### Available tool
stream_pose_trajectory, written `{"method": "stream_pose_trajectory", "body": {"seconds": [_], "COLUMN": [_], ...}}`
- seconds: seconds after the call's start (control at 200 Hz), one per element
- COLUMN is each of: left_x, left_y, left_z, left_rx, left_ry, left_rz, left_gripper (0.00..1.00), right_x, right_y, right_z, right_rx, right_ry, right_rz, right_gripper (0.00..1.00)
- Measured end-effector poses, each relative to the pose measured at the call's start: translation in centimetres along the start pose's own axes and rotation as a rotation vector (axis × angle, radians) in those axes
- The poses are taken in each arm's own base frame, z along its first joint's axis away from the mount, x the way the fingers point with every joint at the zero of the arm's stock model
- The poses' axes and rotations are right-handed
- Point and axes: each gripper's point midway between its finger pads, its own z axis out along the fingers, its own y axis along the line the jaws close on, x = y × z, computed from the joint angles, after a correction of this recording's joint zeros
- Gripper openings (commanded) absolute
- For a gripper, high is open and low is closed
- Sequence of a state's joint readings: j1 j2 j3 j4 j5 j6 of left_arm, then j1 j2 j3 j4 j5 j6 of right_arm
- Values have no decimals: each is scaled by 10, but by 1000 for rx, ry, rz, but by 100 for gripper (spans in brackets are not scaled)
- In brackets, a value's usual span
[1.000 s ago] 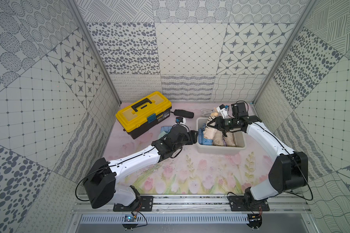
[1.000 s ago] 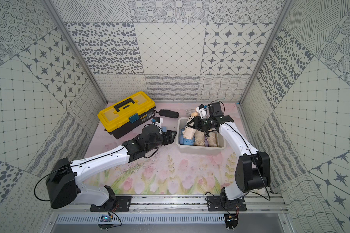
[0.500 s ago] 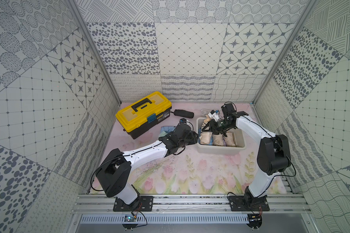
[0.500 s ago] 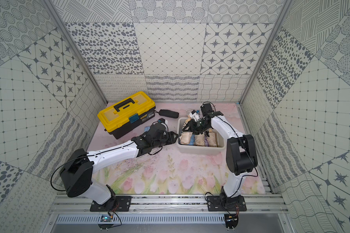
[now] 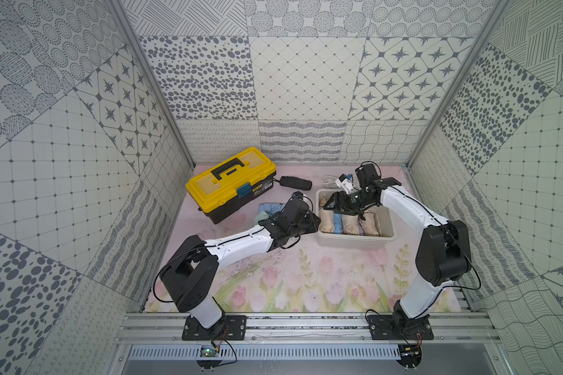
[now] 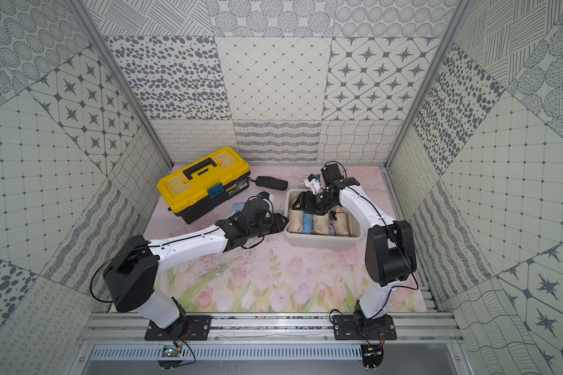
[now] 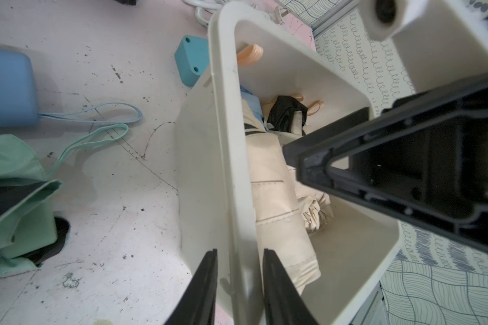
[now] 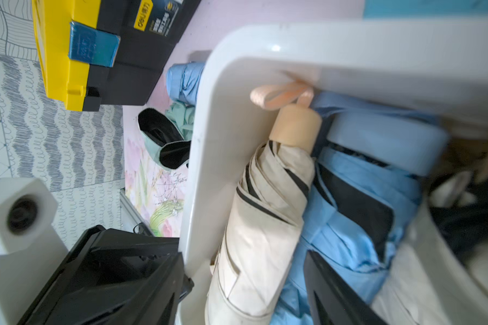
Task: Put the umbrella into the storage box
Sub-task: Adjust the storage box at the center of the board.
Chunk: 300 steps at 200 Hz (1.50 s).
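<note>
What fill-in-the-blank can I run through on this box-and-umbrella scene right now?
1. The left gripper is shut on the rim of the plain white plastic storage box, while the right gripper hangs over it with jaws ___.
2. Between the box and the yellow-lidded black plastic toolbox lie ___ folded umbrellas: the light blue umbrella and the mint green umbrella.
3. Inside, the cream folded umbrella lies against the wall that the ___ gripper holds.

Missing words: open; two; left.
</note>
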<state>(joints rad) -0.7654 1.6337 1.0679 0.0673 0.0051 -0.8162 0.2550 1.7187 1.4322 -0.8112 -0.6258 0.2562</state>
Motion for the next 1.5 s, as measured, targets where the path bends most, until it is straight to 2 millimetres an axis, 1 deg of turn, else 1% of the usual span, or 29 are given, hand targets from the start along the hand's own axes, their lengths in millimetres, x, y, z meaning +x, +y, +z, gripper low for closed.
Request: {"method": "stream_pose_trajectory", "body": {"seconds": [0.1,0.175,0.235,0.29,0.42,0.48,0.555,0.6,0.66,0.705,0.745,0.77,0.81,0.865,0.956,1.031,1.136,1.306,1.346,1.421,1.501], "left_x": [0,0,1,1,2,3,4,5,8,10,13,14,15,13,2,-9,-27,-57,-65,-74,-76], "left_y": [-2,-3,-3,-4,-4,-4,-6,-6,-8,-10,-12,-12,-15,-21,-29,-33,-27,-3,6,24,45], "left_z": [0,1,1,1,1,1,0,-1,-2,-3,-5,-6,-10,-17,-31,-44,-61,-89,-96,-105,-111], "left_rx": [12,17,18,19,16,13,8,5,4,6,8,9,13,27,38,34,4,-93,-128,-192,-257], "left_ry": [2,5,6,7,1,-5,-18,-26,-29,-29,-24,-21,-19,-28,-58,-90,-130,-165,-168,-151,-104], "left_rz": [-3,-9,-11,-11,-9,-6,-3,0,4,6,10,12,17,34,50,63,94,250,301,394,499], "left_gripper": [17,13,12,11,9,9,9,10,16,27,41,47,55,62,67,68,69,78,80,82,84], "right_x": [-3,3,13,25,52,58,60,60,61,60,59,57,54,48,40,38,42,51,53,56,58], "right_y": [8,13,16,16,6,2,0,-1,-2,-2,0,1,4,10,21,27,29,22,21,18,17], "right_z": [-21,-26,-22,-11,11,15,17,18,16,12,6,2,-6,-18,-41,-55,-68,-77,-79,-83,-88], "right_rx": [19,21,23,29,68,84,94,98,106,114,120,124,125,123,115,110,116,148,155,166,176], "right_ry": [-70,-93,-81,-52,18,30,30,28,21,8,-13,-25,-56,-102,-196,-258,-318,-359,-369,-384,-402], "right_rz": [-37,-61,-70,-77,-67,-64,-63,-64,-68,-74,-76,-86,-95,-117,-157,-186,-215,-236,-236,-235,-237], "right_gripper": [57,52,49,47,43,43,43,45,53,60,65,67,69,71,74,76,78,81,82,82,82]}}
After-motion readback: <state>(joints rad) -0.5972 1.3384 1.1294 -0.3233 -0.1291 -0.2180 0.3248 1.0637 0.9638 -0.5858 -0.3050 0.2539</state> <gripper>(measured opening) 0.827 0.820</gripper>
